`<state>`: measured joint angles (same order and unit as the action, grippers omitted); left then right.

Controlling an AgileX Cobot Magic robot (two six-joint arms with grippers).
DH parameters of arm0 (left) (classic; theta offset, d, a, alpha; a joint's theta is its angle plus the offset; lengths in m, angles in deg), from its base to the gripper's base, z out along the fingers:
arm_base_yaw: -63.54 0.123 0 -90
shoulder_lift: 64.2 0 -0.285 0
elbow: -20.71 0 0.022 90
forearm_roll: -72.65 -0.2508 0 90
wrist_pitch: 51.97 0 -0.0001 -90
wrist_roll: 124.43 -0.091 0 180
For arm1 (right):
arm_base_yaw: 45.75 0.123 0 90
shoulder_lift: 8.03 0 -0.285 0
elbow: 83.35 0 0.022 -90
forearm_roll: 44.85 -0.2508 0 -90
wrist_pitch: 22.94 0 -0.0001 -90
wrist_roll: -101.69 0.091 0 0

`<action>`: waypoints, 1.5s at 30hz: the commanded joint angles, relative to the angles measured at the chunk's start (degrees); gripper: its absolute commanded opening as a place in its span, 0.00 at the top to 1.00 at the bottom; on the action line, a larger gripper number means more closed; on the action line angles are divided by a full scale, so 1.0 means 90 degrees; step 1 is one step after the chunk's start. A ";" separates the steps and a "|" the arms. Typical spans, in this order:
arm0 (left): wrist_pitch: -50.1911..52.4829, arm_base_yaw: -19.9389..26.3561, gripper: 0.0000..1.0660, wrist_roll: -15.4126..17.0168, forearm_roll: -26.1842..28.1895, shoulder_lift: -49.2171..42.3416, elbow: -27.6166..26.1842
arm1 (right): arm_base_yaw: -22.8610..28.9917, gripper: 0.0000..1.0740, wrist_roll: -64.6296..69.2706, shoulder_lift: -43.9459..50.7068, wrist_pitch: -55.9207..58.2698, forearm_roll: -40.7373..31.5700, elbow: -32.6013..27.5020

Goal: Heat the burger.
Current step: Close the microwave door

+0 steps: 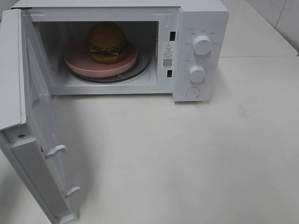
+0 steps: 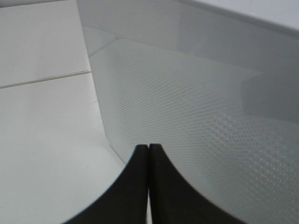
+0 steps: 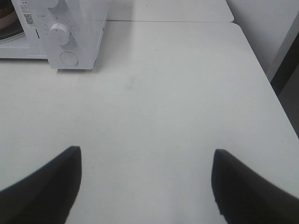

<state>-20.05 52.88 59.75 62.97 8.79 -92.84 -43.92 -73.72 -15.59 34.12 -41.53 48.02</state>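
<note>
The burger [image 1: 107, 43] sits on a pink plate [image 1: 77, 63] on the glass turntable inside the white microwave [image 1: 196, 18]. The microwave door [image 1: 39, 126] stands wide open to the left. Neither arm shows in the exterior high view. In the left wrist view my left gripper [image 2: 148, 150] is shut, fingertips together and empty, right by the dotted door panel [image 2: 196, 121]. In the right wrist view my right gripper [image 3: 145, 161] is open and empty above the white table [image 3: 163, 102], away from the microwave's control panel [image 3: 60, 32].
The microwave has two white knobs [image 1: 202, 45] [image 1: 197, 73] and a round button [image 1: 192, 92] on its right panel. The open door juts out over the front left of the white table [image 1: 187, 158]. The table's right edge [image 3: 268, 84] shows in the right wrist view.
</note>
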 commanded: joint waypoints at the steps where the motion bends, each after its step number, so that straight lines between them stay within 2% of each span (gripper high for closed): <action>1: 0.0477 -0.0236 1.00 0.0051 -0.0025 0.0465 -0.0076 | -0.0045 0.31 0.0025 0.0166 -0.0013 -0.0025 0.0000; 10: 0.0853 -0.0968 1.00 0.0045 0.0057 0.1254 -0.0414 | -0.0045 0.31 0.0025 0.0166 -0.0013 -0.0025 0.0000; 15: 0.0980 -0.1617 1.00 -0.0115 0.0630 0.1662 -0.0751 | -0.0045 0.31 0.0025 0.0166 -0.0013 -0.0025 0.0000; 16: 0.0980 -0.1617 1.00 -0.0115 0.0630 0.1662 -0.0751 | -0.0045 0.31 0.0025 0.0166 -0.0013 -0.0025 0.0000; 20: 0.1038 -0.2088 1.00 -0.0465 0.1159 0.1993 -0.1140 | -0.0045 0.31 0.0025 0.0166 -0.0013 -0.0025 0.0000; 22: 0.1038 -0.2184 1.00 -0.0465 0.1248 0.2050 -0.1210 | -0.0045 0.31 0.0025 0.0166 -0.0013 -0.0025 0.0000; 23: 0.1057 -0.2349 1.00 -0.0611 0.1477 0.2184 -0.1356 | -0.0045 0.31 0.0025 0.0166 -0.0013 -0.0025 0.0000; 28: 0.1057 -0.2674 1.00 -0.0840 0.1891 0.2483 -0.1687 | -0.0045 0.31 0.0025 0.0166 -0.0013 -0.0025 0.0000; 32: 0.1050 -0.2878 1.00 -0.0866 0.2044 0.2725 -0.1986 | -0.0045 0.31 0.0025 0.0166 -0.0013 -0.0025 0.0000; 45: 0.0853 -0.3463 1.00 -0.0885 0.2158 0.3508 -0.3259 | -0.0045 0.31 0.0025 0.0166 -0.0013 -0.0025 0.0000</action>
<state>-12.43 22.80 51.96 81.71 39.33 -120.00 -43.92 -73.72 -15.59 34.12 -41.53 48.02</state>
